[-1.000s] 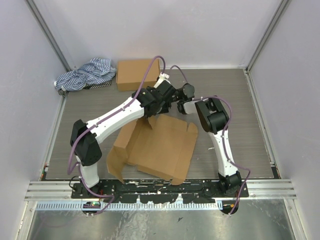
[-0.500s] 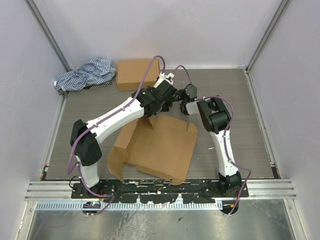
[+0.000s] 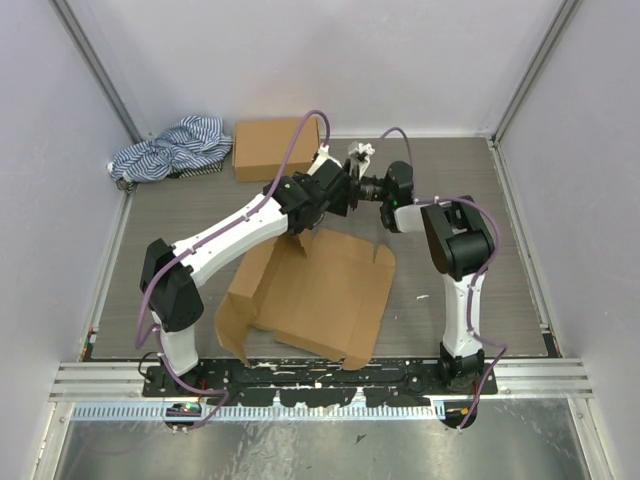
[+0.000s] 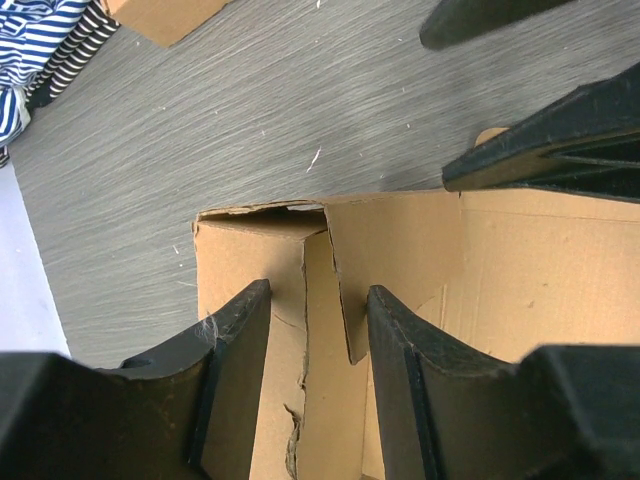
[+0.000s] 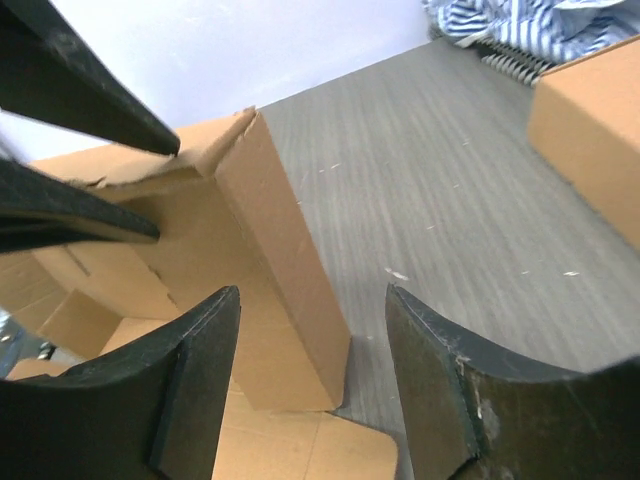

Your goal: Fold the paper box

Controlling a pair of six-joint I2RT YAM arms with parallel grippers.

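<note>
Left fingers (image 4: 240, 350): parted, straddling the raised flap (image 5: 290, 300) at 12 o'clock on the paper box (image 3: 320, 290), gripping nothing. Right fingers (image 5: 205, 370), at their 3 o'clock: spread wide, empty.

The right gripper (image 3: 370, 188) has drawn back from the paper box (image 3: 320, 290) toward the far side of the tabletop (image 3: 505, 200). It now sits level with the left gripper (image 4: 318, 295) and just to its right, where before it was nearer the box edge. Behind the right gripper, the right arm's elbow (image 3: 462, 243) has swung out to the right. The purple cable (image 3: 398, 132) looping over the gripper has shifted right with it.
</note>
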